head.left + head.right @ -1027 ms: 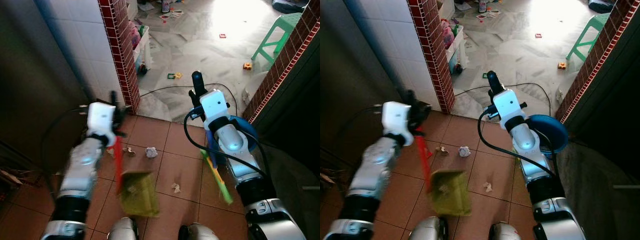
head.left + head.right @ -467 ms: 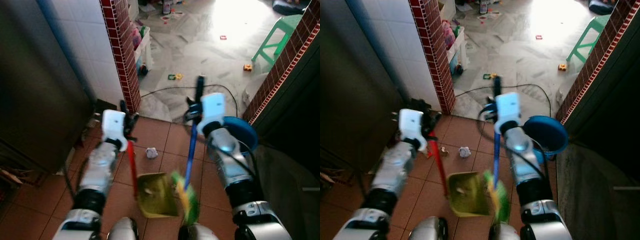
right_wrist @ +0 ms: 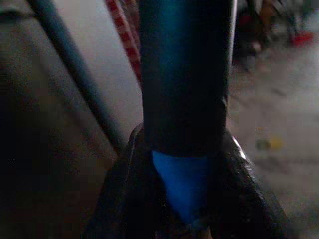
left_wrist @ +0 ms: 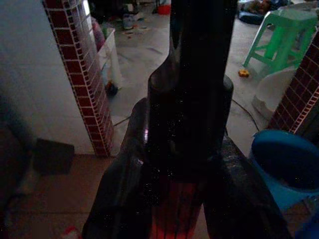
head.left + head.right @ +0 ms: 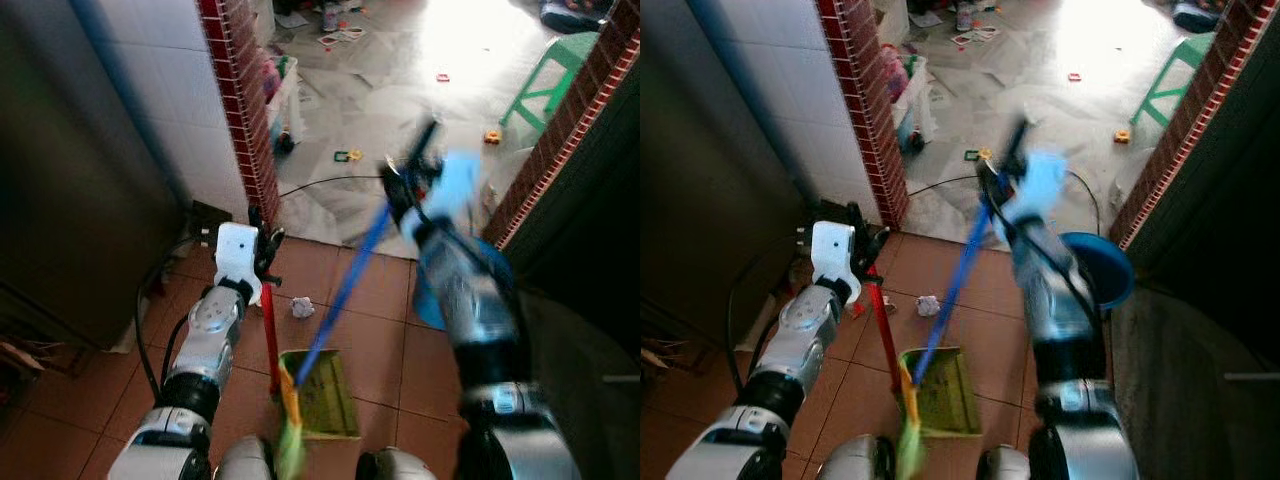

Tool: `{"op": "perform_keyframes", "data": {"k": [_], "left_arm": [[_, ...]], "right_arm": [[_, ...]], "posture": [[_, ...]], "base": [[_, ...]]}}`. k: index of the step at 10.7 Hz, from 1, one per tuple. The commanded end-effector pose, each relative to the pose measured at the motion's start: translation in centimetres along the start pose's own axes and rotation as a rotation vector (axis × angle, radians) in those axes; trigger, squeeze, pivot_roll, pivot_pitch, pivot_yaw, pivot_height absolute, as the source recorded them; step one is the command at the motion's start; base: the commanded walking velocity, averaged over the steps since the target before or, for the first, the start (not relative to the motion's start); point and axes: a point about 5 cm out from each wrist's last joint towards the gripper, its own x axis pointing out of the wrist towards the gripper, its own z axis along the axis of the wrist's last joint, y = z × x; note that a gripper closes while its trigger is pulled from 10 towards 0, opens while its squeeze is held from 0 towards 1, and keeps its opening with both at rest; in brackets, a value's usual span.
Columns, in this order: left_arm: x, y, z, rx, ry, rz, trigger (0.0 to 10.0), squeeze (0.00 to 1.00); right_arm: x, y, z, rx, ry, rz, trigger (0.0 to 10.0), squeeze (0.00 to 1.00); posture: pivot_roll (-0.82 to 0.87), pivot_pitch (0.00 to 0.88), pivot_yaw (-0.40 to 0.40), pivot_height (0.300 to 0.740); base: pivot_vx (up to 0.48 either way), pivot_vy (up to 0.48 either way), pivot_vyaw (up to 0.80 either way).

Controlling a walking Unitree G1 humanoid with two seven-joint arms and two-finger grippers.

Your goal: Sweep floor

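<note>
My left gripper (image 5: 262, 232) is shut on the red handle (image 5: 269, 330) of a yellow-green dustpan (image 5: 320, 392) that rests on the terracotta tiles near my feet. My right gripper (image 5: 415, 165), blurred by motion, is shut on the blue broom handle (image 5: 345, 290); the shaft slants down to the left. Its yellow-green bristles (image 5: 290, 430) lie at the dustpan's left front edge. A crumpled white paper ball (image 5: 302, 307) sits on the tiles beyond the pan. In the wrist views, black fingers clamp the red handle (image 4: 174, 209) and the blue handle (image 3: 182, 184).
A blue bucket (image 5: 1105, 270) stands to the right by a dark wall. A red brick pillar (image 5: 240, 110) and white tiled wall are at left. A black cable (image 5: 320, 182) crosses the marble floor beyond, with scattered toys and a green stool (image 5: 555, 70).
My right arm has swung up and forward, tilting the broom so its bristles swept left across the dustpan. The left gripper and dustpan have shifted slightly right.
</note>
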Motion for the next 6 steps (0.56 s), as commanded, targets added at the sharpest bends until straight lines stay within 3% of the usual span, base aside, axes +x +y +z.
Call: {"op": "perform_keyframes", "data": {"k": [1,2,6], "left_arm": [[-0.2,-0.1,-1.0,-0.024,0.044,0.0,10.0,0.0],[-0.1,-0.2,-1.0,-0.024,0.042,-0.002,10.0,0.0],[0.1,0.1,-0.6,-0.014,0.025,0.014,10.0,0.0]], "right_arm": [[0.6,1.4,3.1,-0.042,-0.125,0.098,10.0,0.0],[0.5,1.2,3.9,-0.16,-0.147,0.116,10.0,0.0],[-0.4,-1.0,5.0,-0.414,-0.198,0.04,10.0,0.0]], "posture": [[-0.06,0.046,0.026,0.74],[-0.06,0.045,0.027,0.74],[-0.06,0.04,0.027,0.74]], "base": [[0.0,0.0,0.0],[0.0,0.0,0.0],[0.0,0.0,0.0]]}}
